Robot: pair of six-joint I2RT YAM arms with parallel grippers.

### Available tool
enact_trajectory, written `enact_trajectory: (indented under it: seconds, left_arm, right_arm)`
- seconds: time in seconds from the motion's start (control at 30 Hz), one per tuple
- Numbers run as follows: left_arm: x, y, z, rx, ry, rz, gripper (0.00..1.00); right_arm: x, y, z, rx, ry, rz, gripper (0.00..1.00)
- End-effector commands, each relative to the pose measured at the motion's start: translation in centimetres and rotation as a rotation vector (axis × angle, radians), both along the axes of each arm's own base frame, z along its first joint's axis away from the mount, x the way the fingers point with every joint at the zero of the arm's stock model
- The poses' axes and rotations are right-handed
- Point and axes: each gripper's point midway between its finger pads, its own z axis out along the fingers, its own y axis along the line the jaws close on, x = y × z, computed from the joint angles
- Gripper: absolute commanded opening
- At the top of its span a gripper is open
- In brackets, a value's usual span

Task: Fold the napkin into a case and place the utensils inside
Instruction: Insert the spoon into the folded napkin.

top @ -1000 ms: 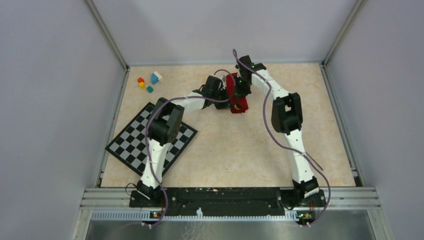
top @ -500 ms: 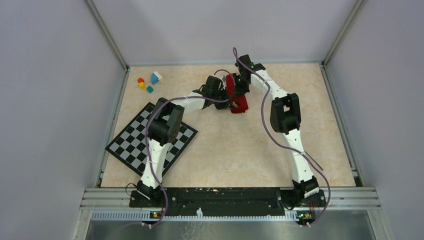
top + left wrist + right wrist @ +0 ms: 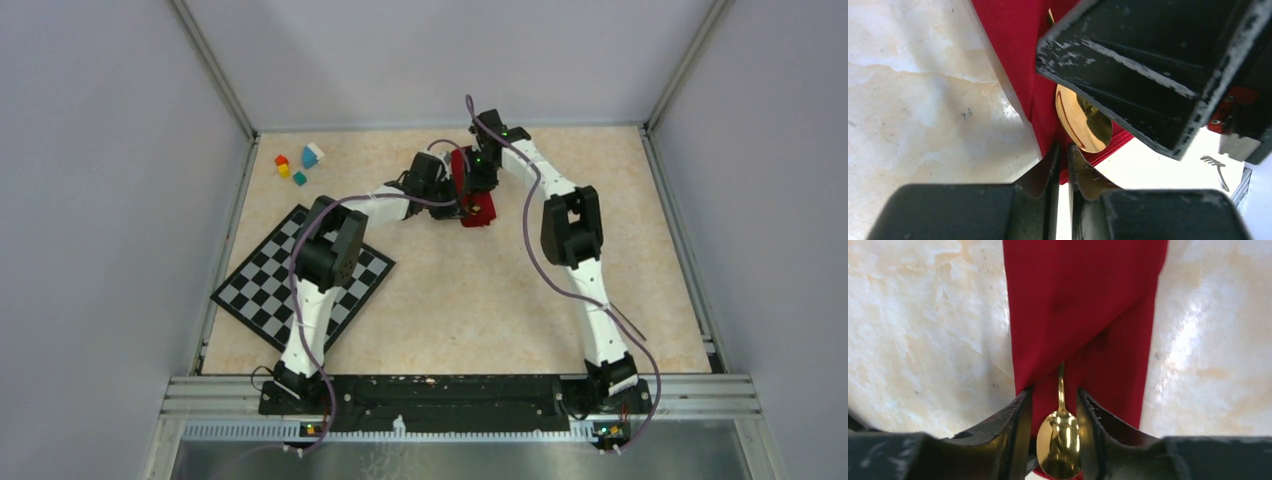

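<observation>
Spoon [image 3: 1059, 442] within right gripper [image 3: 1054, 394], atop case [image 3: 1083, 300]

1 case [image 3: 1083, 290], 1 spoon [image 3: 1060, 440] (gold), 1 mat [image 3: 255, 290], 4 blocks [image 3: 313, 154].

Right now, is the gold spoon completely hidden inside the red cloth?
No, the spoon's round gold bowl sticks out of the red case, and only its thin handle slips under the fold.

Left claw [image 3: 1063, 150] and right claw [image 3: 1054, 395] crowding the case [image 3: 1083, 305], spoon [image 3: 1059, 440] between right claw's fingers [image 3: 1015, 430], open near-side tabletop [image 3: 470, 300]
</observation>
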Motion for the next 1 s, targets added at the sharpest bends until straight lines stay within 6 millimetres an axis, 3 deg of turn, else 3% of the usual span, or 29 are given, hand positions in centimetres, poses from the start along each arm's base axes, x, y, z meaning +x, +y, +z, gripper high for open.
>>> enact_trajectory:
  seconds: [0.0,0.13,0.27,0.4,0.5,0.57,0.67,0.73,0.77,0.8,0.87,0.97]
  left_arm:
    - [-1.5,1.7,-0.9,0.060,0.023,0.017,0.20]
    - [-2.2,1.8,0.2,0.040,0.013,0.013,0.26]
    - [-2.8,2.2,3.2,-0.002,-0.042,0.019,0.33]
    - [-4.0,2.2,6.2,-0.065,-0.072,0.011,0.41]
    - [-5.3,2.2,7.8,-0.122,-0.080,-0.001,0.53]
    - [-6.0,2.3,8.2,-0.133,-0.076,-0.008,0.59]
    - [-7.2,2.9,7.9,-0.141,-0.040,-0.004,0.64]
    - [-8.4,3.0,8.4,-0.180,-0.022,-0.012,0.65]
    - [-8.9,3.0,9.0,-0.203,-0.019,-0.018,0.65]
    - [-10.7,3.1,10.9,-0.258,-0.026,-0.049,0.66]
    - [-11.8,3.6,12.3,-0.274,-0.047,-0.062,0.67]
    - [-13.4,4.7,14.6,-0.279,-0.099,-0.064,0.68]
  right_arm:
    - [-1.3,-0.4,8.1,0.014,-0.111,0.003,0.39]
    - [-4.8,-3.1,11.4,-0.049,-0.132,-0.001,0.48]
    - [-10.3,-6.9,14.5,-0.069,-0.241,-0.029,0.64]
    - [-15.8,-11.4,14.4,-0.085,-0.288,-0.059,0.66]
    - [-18.4,-16.1,14.5,-0.247,-0.311,-0.114,0.66]
    - [-19.7,-19.7,14.6,-0.421,-0.309,-0.149,0.66]
    - [-22.7,-21.9,13.0,-0.559,-0.209,-0.035,0.64]
    - [-23.7,-25.0,13.3,-0.678,-0.178,-0.192,0.66]
    - [-23.7,-26.2,13.5,-0.652,-0.189,-0.343,0.79]
    - [-24.0,-25.7,13.1,-0.162,-0.061,-0.721,0.94]
    - [-23.8,-24.4,12.8,0.120,-0.023,-0.876,0.92]
    - [-24.7,-26.2,11.3,0.203,-0.033,-1.229,0.94]
